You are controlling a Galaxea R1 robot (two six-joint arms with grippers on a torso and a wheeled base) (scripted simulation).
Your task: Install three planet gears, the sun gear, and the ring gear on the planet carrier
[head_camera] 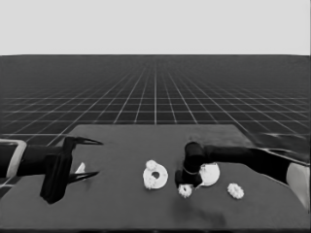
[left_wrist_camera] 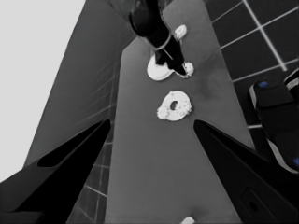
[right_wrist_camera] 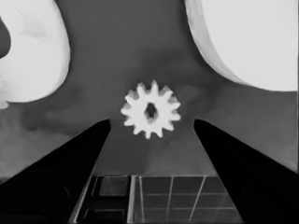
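The right arm [head_camera: 233, 154] covers the left part of the larger round part [head_camera: 211, 174] in the head view, right of centre. In the right wrist view that part [right_wrist_camera: 247, 37] is cut off by the top and right edges, and the smaller round part [right_wrist_camera: 32, 51] by the left and top edges. At the bottom edge of the left wrist view, a thin white piece [left_wrist_camera: 188, 220] is cut off. The gears on the smaller round part are too blurred to count.
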